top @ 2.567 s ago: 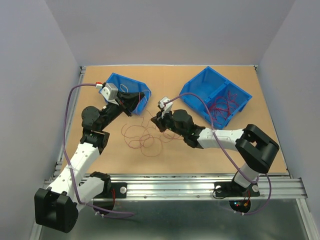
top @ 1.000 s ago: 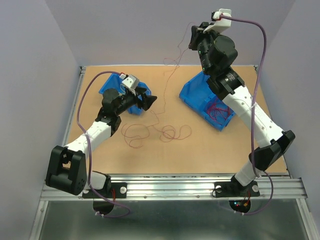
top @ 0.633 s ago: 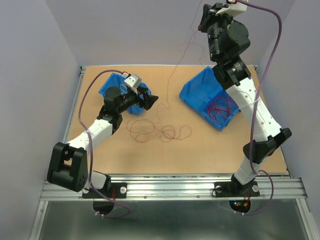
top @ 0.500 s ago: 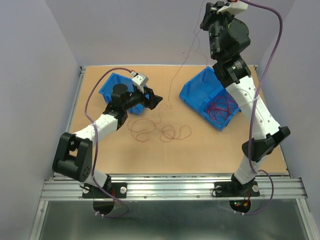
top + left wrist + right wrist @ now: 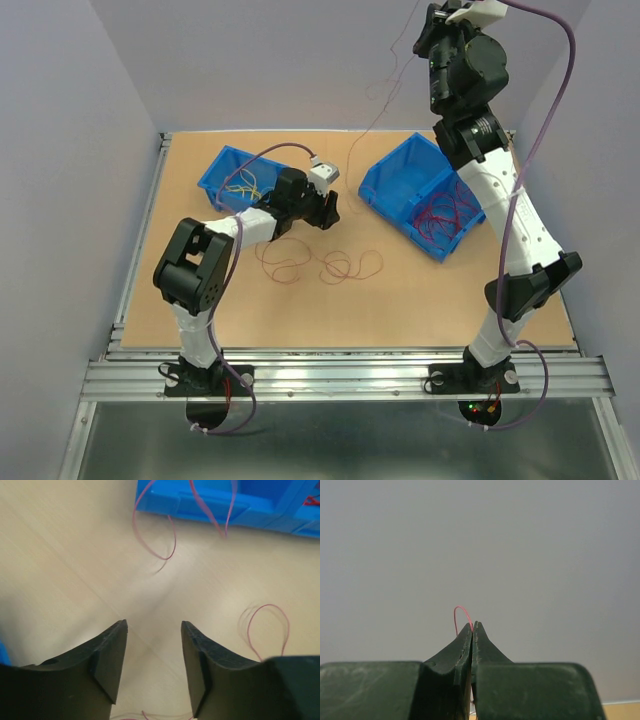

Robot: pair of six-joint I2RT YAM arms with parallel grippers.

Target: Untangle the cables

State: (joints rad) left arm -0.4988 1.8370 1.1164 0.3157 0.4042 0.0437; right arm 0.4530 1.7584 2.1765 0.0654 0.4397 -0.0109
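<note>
The dark red cable [image 5: 461, 607] nipped in my tight-shut right pincer [image 5: 472, 626] hangs from high above the big blue bin [image 5: 395, 170] down toward the tangle [image 5: 340, 268] lying left of that bin. I judge the job midway: red strands [image 5: 445, 215] lie in that bin, yellow ones [image 5: 240, 185] in the small bin [image 5: 222, 165] further left. My left pincer [image 5: 153, 625], open and empty, hovers between the bins; I count two bins, one lifted strand, tangled loops too fine to number.

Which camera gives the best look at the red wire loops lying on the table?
The top external view: the red wire loops show whole on the table. The left wrist view catches only partial arcs; the right wrist view faces the wall and shows none.
</note>
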